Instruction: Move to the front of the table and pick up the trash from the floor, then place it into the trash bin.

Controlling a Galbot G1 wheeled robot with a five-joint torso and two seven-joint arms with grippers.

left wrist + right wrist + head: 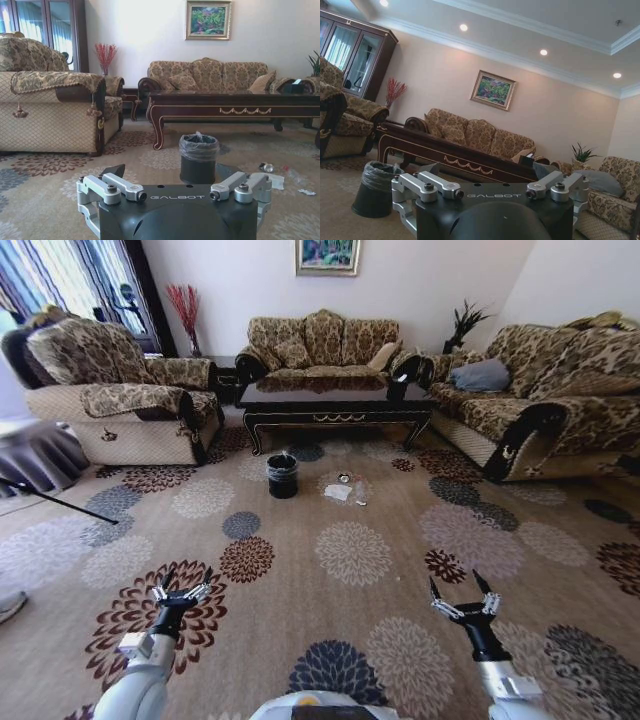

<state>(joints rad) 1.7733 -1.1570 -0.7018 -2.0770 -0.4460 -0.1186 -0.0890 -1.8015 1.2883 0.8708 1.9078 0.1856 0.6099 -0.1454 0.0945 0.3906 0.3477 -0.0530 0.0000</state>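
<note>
Both tools [183, 581] [462, 590] hover spread over flowered floor [350, 550].

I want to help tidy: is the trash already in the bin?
No, the trash lies on the floor beside the trash bin.

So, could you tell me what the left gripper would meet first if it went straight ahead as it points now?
Probably the trash bin: in the left wrist view it stands centred ahead of the open left gripper, with bare carpet between. Depth is uncertain.

Open carpet floor [330, 590] stretches ahead to the trash [340, 490]. The trash bin [282, 476] stands just beside it, the table [335, 405] close behind, sofas flanking.
</note>
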